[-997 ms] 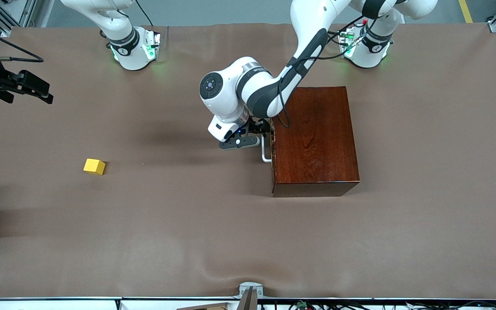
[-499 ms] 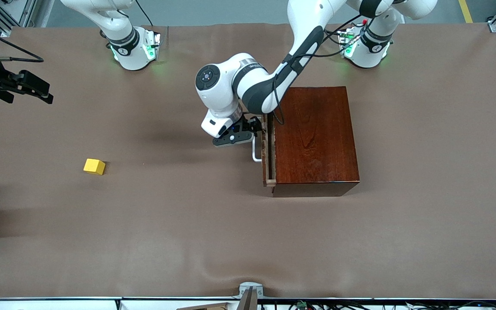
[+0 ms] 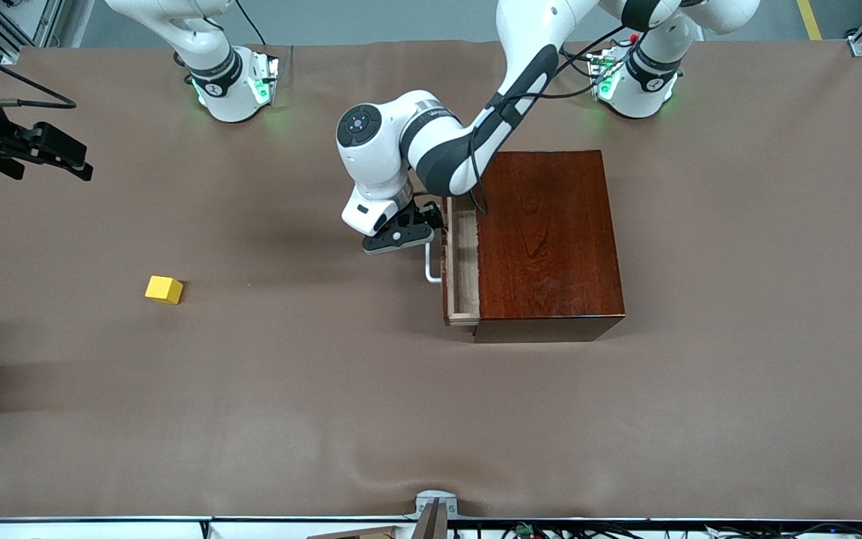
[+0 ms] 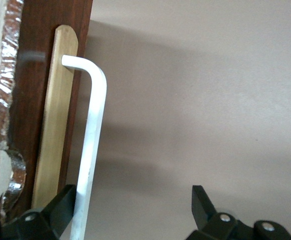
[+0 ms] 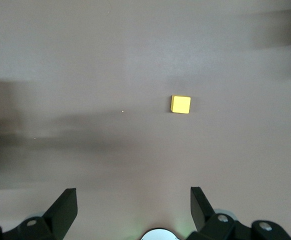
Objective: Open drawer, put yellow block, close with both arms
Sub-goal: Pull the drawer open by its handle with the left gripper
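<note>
The drawer point(image 3: 463, 263) stands a little way out of the dark-red box point(image 3: 551, 247), its pale tray showing. My left gripper point(image 3: 433, 223) is open at the white handle point(image 3: 429, 271). In the left wrist view one finger point(image 4: 60, 207) sits between the handle bar point(image 4: 93, 145) and the drawer front point(image 4: 38, 100), touching the bar; the gripper point(image 4: 133, 197) holds nothing shut. The yellow block point(image 3: 164, 290) lies on the table toward the right arm's end. My right gripper point(image 3: 64, 159) is open and empty, high over that end; its wrist view point(image 5: 133, 200) shows the block point(image 5: 181, 104) below.
The brown mat point(image 3: 326, 389) covers the whole table. The left arm's elbow point(image 3: 371, 142) hangs over the mat beside the box. The arm bases point(image 3: 233, 86) stand along the table's edge farthest from the front camera.
The drawer has slid out of the box toward the right arm's end, from shut to partly open, with my left gripper moving along at the handle. The right arm and the block have not moved.
</note>
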You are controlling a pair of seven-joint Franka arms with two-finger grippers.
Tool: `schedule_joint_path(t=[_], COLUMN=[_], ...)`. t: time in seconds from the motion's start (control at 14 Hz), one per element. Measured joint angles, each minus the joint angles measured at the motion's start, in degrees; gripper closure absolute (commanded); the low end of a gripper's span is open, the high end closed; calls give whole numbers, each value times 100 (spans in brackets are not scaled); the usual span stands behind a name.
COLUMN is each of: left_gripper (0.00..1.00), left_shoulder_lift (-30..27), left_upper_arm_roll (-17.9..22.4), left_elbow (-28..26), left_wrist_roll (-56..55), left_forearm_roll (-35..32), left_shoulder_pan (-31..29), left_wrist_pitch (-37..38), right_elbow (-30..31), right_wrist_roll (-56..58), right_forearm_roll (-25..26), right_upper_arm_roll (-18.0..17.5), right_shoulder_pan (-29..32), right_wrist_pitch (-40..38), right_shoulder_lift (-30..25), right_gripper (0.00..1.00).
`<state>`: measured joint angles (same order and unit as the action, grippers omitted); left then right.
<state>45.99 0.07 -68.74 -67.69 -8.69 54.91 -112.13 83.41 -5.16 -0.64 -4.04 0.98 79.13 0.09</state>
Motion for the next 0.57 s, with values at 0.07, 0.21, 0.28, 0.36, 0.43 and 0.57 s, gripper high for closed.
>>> schedule_joint_path(t=[0.07,0.21,0.28,0.36,0.43,0.57], left_gripper=[0,0,0,0,0,0], left_shoulder_lift=[13,52,69,89,100,104], left_upper_arm_roll=[-1,0,-1,2,4,5], left_elbow=[18,76,102,128,142,149], left_wrist_roll=[-35,-142,-175,-198,-214,-244], left_forearm_roll=[17,30,33,33,33,33], left_shoulder_pan=[1,5,8,12,12,13], left_wrist_pitch=[-57,-103,-111,-108,-102,-100], right_elbow=[0,1,1,2,2,2], right_wrist_roll=[0,0,0,0,0,0], right_forearm_roll=[0,0,0,0,0,0], right_upper_arm_roll=[0,0,0,0,0,0], right_shoulder_pan=[0,0,0,0,0,0], right_wrist_pitch=[0,0,0,0,0,0], right_shoulder_lift=[0,0,0,0,0,0], right_gripper=[0,0,0,0,0,0])
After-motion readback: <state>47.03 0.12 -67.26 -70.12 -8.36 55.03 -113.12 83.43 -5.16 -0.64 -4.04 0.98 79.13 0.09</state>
